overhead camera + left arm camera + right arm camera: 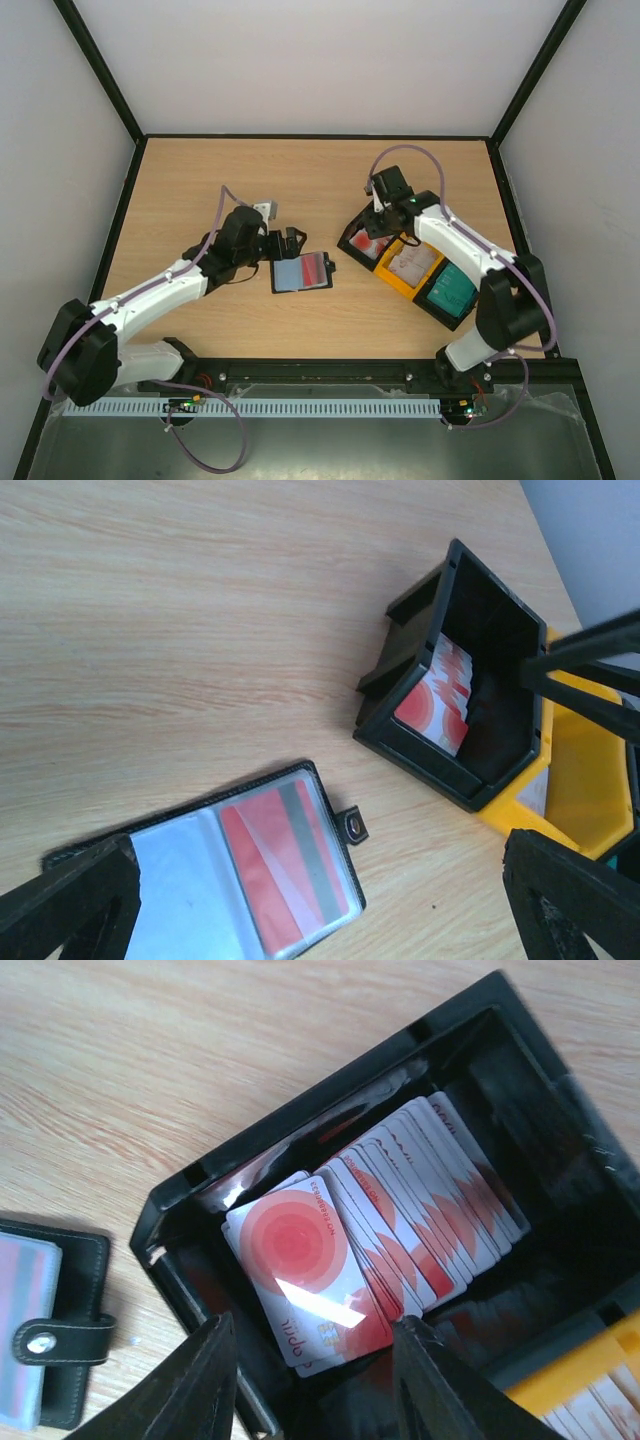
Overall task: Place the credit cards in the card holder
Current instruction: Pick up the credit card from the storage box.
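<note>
The black card holder (302, 272) lies open on the table. A red credit card (285, 865) sits in its right clear sleeve; the left sleeve (180, 890) looks pale blue. My left gripper (320, 910) hangs wide open high above the holder's back edge, holding nothing. A stack of red-and-white credit cards (300, 1260) leans inside a black bin (180, 1200). My right gripper (310, 1390) hovers open over the near end of that stack, one finger (190, 1390) on either side of the top card and apart from it.
Joined to the black bin (352, 240) are a yellow bin (392, 278) with pale cards and another black bin (440, 310) with teal cards. The holder's clasp tab (353, 826) points toward the bins. Bare wooden table lies behind and to the left.
</note>
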`<act>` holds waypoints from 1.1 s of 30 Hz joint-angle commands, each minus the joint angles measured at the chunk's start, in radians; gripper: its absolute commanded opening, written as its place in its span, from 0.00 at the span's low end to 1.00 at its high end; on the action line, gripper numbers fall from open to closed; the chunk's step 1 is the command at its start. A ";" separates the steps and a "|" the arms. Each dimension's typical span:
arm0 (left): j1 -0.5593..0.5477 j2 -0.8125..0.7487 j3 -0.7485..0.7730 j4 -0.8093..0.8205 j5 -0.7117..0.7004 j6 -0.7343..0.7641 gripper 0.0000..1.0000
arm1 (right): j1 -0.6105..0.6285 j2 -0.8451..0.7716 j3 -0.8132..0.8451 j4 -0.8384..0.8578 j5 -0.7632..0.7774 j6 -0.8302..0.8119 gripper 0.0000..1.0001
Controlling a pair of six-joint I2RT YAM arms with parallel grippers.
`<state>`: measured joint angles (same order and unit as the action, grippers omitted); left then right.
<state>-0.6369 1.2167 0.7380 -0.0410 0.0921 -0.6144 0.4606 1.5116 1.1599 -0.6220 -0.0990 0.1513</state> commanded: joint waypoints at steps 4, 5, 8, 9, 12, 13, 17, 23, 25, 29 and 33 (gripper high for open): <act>0.005 0.098 -0.006 0.076 0.168 -0.055 0.93 | -0.029 0.197 0.126 -0.098 -0.080 -0.177 0.40; 0.004 0.125 0.000 0.088 0.185 -0.064 0.91 | -0.033 0.221 0.144 -0.102 -0.078 -0.190 0.40; 0.001 0.189 0.019 0.114 0.232 -0.100 0.85 | -0.051 0.286 0.175 -0.104 -0.096 -0.216 0.40; -0.001 0.207 0.031 0.118 0.244 -0.110 0.84 | -0.056 0.304 0.185 -0.106 -0.105 -0.223 0.40; -0.016 0.264 0.067 0.127 0.255 -0.126 0.77 | -0.063 0.343 0.208 -0.114 -0.132 -0.255 0.39; -0.025 0.281 0.082 0.127 0.258 -0.128 0.75 | -0.063 0.358 0.216 -0.120 -0.137 -0.264 0.38; -0.045 0.356 0.134 0.134 0.270 -0.140 0.59 | -0.064 0.390 0.225 -0.140 -0.138 -0.293 0.34; -0.061 0.445 0.179 0.178 0.270 -0.193 0.51 | -0.066 0.414 0.209 -0.134 -0.106 -0.301 0.36; -0.065 0.472 0.194 0.191 0.275 -0.208 0.49 | -0.068 0.421 0.204 -0.130 -0.108 -0.302 0.37; -0.072 0.523 0.222 0.197 0.272 -0.226 0.46 | -0.069 0.438 0.201 -0.131 -0.123 -0.304 0.37; -0.076 0.557 0.241 0.200 0.268 -0.230 0.42 | -0.069 0.452 0.195 -0.121 -0.106 -0.301 0.37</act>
<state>-0.7040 1.7454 0.9424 0.1356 0.3576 -0.8284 0.3962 1.9373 1.3602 -0.7212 -0.2291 -0.1341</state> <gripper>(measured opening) 0.436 0.368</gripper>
